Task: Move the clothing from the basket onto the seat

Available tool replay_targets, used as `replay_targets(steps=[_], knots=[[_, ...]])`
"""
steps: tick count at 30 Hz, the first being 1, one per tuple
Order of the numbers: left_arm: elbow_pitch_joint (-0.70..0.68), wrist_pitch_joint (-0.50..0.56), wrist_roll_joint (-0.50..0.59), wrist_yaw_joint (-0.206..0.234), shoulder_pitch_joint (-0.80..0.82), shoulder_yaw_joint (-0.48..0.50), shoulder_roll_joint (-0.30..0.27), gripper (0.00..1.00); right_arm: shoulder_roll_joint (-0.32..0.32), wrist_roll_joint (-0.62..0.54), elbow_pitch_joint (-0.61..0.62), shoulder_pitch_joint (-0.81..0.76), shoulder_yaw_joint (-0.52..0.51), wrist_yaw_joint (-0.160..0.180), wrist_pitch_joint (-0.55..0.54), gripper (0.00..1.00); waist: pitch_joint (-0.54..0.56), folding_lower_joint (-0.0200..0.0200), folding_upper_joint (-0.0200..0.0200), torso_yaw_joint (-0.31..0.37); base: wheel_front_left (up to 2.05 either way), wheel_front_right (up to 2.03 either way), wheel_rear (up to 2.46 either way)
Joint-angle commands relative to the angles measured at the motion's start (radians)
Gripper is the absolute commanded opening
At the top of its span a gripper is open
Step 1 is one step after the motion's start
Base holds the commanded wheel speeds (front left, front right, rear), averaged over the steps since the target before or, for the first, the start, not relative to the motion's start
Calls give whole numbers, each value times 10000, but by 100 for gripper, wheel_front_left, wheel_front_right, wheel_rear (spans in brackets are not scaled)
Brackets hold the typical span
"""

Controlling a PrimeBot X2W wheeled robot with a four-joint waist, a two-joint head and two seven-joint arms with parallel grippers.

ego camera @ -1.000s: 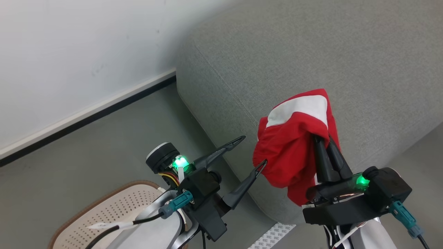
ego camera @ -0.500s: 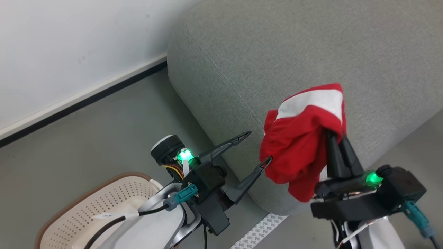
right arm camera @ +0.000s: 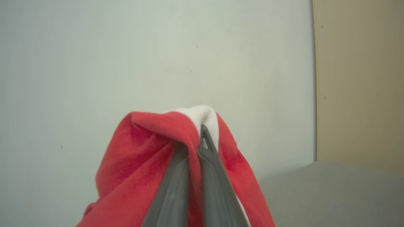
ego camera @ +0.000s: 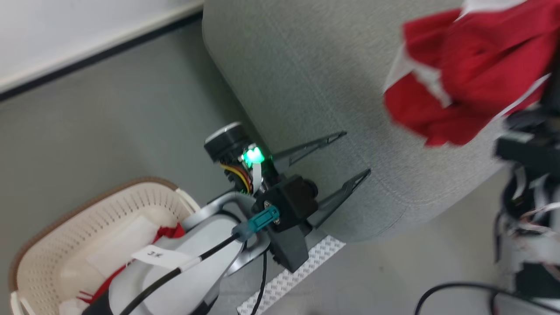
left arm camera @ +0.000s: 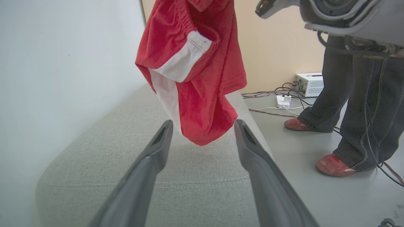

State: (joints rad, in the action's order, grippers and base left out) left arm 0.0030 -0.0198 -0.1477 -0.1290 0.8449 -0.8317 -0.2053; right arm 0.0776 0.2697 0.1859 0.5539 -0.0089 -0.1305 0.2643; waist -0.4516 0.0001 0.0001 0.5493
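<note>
Above the seat (ego camera: pixel 306 65), right hand (right arm camera: pixel 197 138) is clenched on red-white clothing (ego camera: pixel 463 87), which hangs over it. Left hand (ego camera: pixel 355 153) spread wide, empty, at seat's near end. Head view: basket (ego camera: pixel 109 210) beside seat, red fabric (ego camera: pixel 168 232) inside. Left wrist view: person's legs (left arm camera: pixel 363 94) beyond seat.

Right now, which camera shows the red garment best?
Left wrist view: the garment hangs sharp above the seat. The head view blurs it; the right wrist view shows a fold pinched in the right gripper.

The left gripper (ego camera: pixel 357 152) points forward, its two fingers spread wide apart. The right gripper (right arm camera: pixel 194 140), raised at the far right, is clamped on the clothing (left arm camera: pixel 202 78).
</note>
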Motion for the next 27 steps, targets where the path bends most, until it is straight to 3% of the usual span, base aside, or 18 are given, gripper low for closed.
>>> replay_targets(steps=[1,7,14,22,27], knots=[[-70,56,-28,9,270,-31,-96,100,124,67,96,339,-188,-6,16,0,-1235,-1,-1,-392,0,0,0],[-470,509,-140,-6,1368,-320,-277,100,732,270,43,2327,-1940,-4,14,0,-2577,-1,-1,-669,0,0,0],[-862,954,-200,-14,2487,-851,-456,100,1655,435,-642,4545,-3270,-4,14,0,-3671,-1,-1,-963,0,0,0],[-1115,1223,-281,-12,2756,-982,-665,100,2618,115,-2371,6069,-3701,-4,14,0,-4422,-1,-1,-1047,0,0,0],[-1213,1248,-242,3,2715,-1021,-828,100,2583,-146,-3560,6276,-3728,-3,16,0,-4630,-1,-1,-1048,0,0,0]])
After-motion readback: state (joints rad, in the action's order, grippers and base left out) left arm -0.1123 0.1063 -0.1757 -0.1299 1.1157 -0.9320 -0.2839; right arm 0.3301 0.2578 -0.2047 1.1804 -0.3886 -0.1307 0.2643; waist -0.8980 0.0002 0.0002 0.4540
